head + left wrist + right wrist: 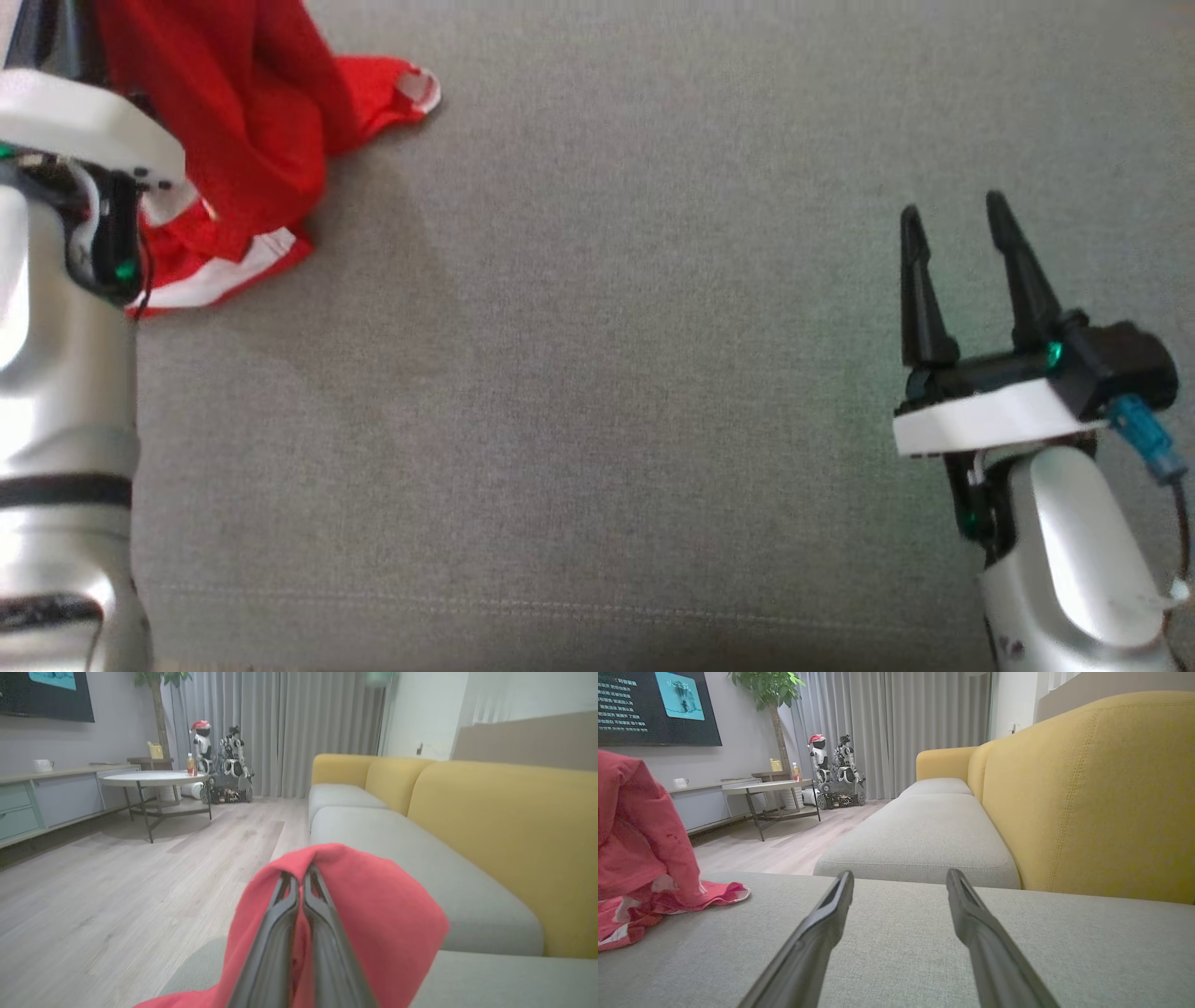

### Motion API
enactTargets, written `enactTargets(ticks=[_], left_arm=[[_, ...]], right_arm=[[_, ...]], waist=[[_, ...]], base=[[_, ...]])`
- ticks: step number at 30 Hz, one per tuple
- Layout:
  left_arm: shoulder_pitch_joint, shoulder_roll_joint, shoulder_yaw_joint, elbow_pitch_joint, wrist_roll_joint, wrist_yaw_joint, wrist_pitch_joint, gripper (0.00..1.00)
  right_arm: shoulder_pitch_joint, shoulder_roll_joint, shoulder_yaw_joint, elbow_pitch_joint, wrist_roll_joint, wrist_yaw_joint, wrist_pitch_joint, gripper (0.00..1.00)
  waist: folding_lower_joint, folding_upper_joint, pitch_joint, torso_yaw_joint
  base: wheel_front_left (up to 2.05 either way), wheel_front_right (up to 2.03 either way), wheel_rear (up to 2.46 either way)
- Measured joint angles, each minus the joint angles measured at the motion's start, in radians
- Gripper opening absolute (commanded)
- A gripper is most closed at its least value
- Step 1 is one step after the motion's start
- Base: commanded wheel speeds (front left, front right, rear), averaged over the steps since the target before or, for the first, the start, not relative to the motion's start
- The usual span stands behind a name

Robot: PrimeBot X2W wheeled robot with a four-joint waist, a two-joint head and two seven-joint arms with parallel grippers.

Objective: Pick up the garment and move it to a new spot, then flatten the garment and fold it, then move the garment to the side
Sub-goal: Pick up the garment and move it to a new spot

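Now | left gripper (300, 873) clamped on red garment (373, 914) | right gripper (953, 207) spread wide, empty

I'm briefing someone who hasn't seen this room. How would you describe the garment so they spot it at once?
Find the long sofa with grey seats and yellow backs. On the nearest seat, at the robot's left, the garment hangs from the shut left gripper, its lower end resting on the cushion. It is bright red with white trim against plain grey.

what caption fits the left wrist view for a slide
Left gripper shut on the red garment, grey and yellow sofa ahead.
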Motion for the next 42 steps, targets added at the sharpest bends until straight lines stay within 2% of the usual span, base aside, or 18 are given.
enactTargets(ticks=[8, 11, 18, 24, 28, 32, 34, 35, 36, 39, 42], left_arm=[[0.114, -0.012, 0.001, -0.219, -0.025, 0.004, 0.026, 0.00], [0.166, -0.042, -0.024, -0.336, -0.029, 0.005, 0.070, 0.00], [0.176, -0.124, -0.104, -0.488, -0.060, 0.005, 0.163, 0.00], [0.148, -0.177, -0.176, -0.517, -0.067, 0.015, 0.208, 0.00], [0.123, -0.204, -0.248, -0.499, -0.067, 0.040, 0.220, 0.00], [0.103, -0.216, -0.337, -0.415, -0.102, 0.095, 0.205, 0.00], [0.099, -0.216, -0.413, -0.376, -0.168, 0.142, 0.179, 0.00], [0.095, -0.216, -0.456, -0.358, -0.207, 0.170, 0.166, 0.26], [0.087, -0.216, -0.504, -0.335, -0.238, 0.193, 0.157, 1.00], [0.056, -0.218, -0.613, -0.282, -0.309, 0.245, 0.112, 1.00], [0.005, -0.219, -0.651, -0.231, -0.352, 0.269, 0.059, 1.00]], right_arm=[[0.026, 0.000, 0.015, 0.006, 0.031, 0.000, 0.000, 1.00], [0.038, 0.000, 0.020, 0.011, 0.042, 0.000, 0.000, 1.00], [0.037, 0.000, 0.030, 0.010, 0.054, 0.000, 0.000, 1.00], [0.034, 0.000, 0.036, -0.004, 0.070, 0.000, 0.000, 1.00], [0.030, 0.000, 0.031, -0.022, 0.084, 0.000, 0.000, 1.00], [0.022, 0.000, 0.023, -0.034, 0.109, 0.000, 0.000, 1.00], [0.010, 0.000, 0.026, -0.035, 0.119, 0.000, 0.000, 1.00], [0.005, 0.000, 0.029, -0.037, 0.123, 0.000, 0.000, 1.00], [0.001, 0.000, 0.032, -0.038, 0.128, 0.000, 0.000, 1.00], [-0.008, 0.000, 0.033, -0.041, 0.142, 0.000, 0.000, 1.00], [-0.007, 0.000, 0.023, -0.047, 0.143, 0.000, 0.000, 1.00]], waist=[[0.0000, 0.0000, -0.059, -0.011], [0.0000, 0.0000, -0.078, -0.027], [0.0000, 0.0000, -0.095, -0.083], [0.0000, 0.0000, -0.095, -0.143], [0.0000, 0.0000, -0.089, -0.200], [0.0000, 0.0000, -0.075, -0.260], [0.0000, 0.0000, -0.066, -0.293], [0.0000, 0.0000, -0.061, -0.310], [0.0000, 0.0000, -0.055, -0.325], [0.0000, 0.0000, -0.038, -0.368], [0.0000, 0.0000, -0.015, -0.390]], base=[[0.00, 0.00, 0.00], [0.00, 0.00, 0.00], [0.00, 0.00, 0.00], [0.00, 0.00, 0.00], [0.00, 0.00, 0.00], [0.00, 0.00, 0.00], [0.00, 0.00, 0.00], [0.00, 0.00, 0.00], [0.00, 0.00, 0.00], [0.00, 0.00, 0.00], [0.00, 0.00, 0.00]])
